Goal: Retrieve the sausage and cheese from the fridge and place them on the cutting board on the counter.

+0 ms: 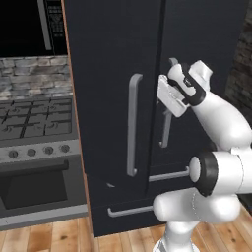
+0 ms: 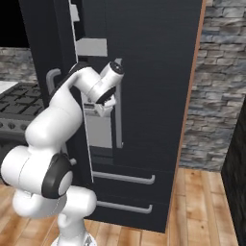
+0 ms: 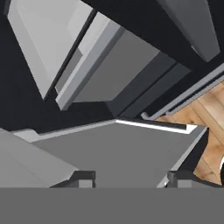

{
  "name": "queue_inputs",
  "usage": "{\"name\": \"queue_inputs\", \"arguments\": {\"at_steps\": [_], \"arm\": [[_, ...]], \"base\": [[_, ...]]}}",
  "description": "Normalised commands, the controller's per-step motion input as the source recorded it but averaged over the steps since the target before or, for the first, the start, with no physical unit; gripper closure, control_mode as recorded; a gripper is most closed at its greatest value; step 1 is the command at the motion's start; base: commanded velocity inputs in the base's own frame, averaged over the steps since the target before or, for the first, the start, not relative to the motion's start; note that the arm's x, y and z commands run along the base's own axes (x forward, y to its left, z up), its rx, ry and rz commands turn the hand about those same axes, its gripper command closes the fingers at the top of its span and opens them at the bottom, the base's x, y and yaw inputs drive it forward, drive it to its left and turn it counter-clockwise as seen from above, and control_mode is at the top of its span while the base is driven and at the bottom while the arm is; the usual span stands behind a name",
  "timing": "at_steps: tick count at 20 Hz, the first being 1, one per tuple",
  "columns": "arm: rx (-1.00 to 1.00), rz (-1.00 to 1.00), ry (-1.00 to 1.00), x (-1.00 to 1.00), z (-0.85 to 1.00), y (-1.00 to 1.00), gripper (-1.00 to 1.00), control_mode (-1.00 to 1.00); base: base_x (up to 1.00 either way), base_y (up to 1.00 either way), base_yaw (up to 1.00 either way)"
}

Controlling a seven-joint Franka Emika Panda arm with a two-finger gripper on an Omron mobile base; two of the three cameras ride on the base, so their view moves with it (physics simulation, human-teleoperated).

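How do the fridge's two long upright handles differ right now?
The left handle stands free and in full sight; the right handle has the gripper passing in front of it, with the hand covering its upper part. The left handle looks thicker and longer. Both are silver, vertical bars on the black fridge.

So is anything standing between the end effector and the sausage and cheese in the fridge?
Yes: the fridge's black doors. Only a narrow gap between them shows grey shelving, and the end effector sits in that gap, at the inner side of the left door. A door likely needs swinging wider first.
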Motion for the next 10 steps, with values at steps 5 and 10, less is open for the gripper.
{"name": "queue_inputs", "arguments": {"at_steps": [5,10], "arm": [[0.00,0.13,0.00,-0.36,-0.16,0.88,-1.00,-1.00],[0.00,0.20,0.00,-0.47,-0.20,0.82,-1.00,-1.00]], "base": [[0.00,0.00,0.00],[0.00,0.00,0.00]]}}
